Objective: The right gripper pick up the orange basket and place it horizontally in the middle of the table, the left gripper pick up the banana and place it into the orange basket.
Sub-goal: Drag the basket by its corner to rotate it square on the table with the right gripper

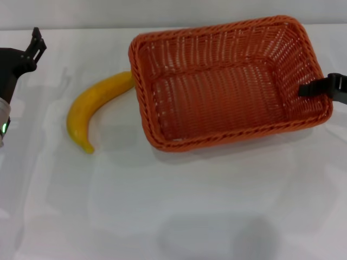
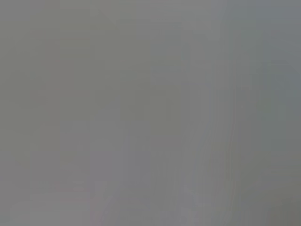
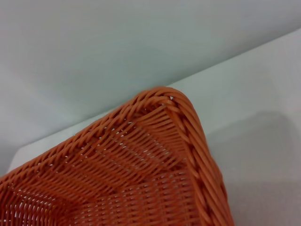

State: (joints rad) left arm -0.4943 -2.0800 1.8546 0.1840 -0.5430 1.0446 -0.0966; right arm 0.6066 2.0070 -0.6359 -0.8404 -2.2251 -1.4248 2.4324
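The orange basket (image 1: pixel 227 51) stands right of the table's (image 1: pixel 162 206) middle, its long side running left to right and its inside bare. Against the rim of its left end lies the yellow banana (image 1: pixel 92 105), curving toward the near left. My right gripper (image 1: pixel 311 89) reaches in from the right edge and sits at the rim of the basket's right end. Far to the left, well apart from the banana, my left gripper (image 1: pixel 38 43) is open and holds nothing. The right wrist view shows one braided corner of the basket (image 3: pixel 155 155); the left wrist view shows plain grey.
White tabletop stretches in front of the basket and around the banana. The table's far edge (image 3: pixel 225 66) meets a pale wall just behind the basket.
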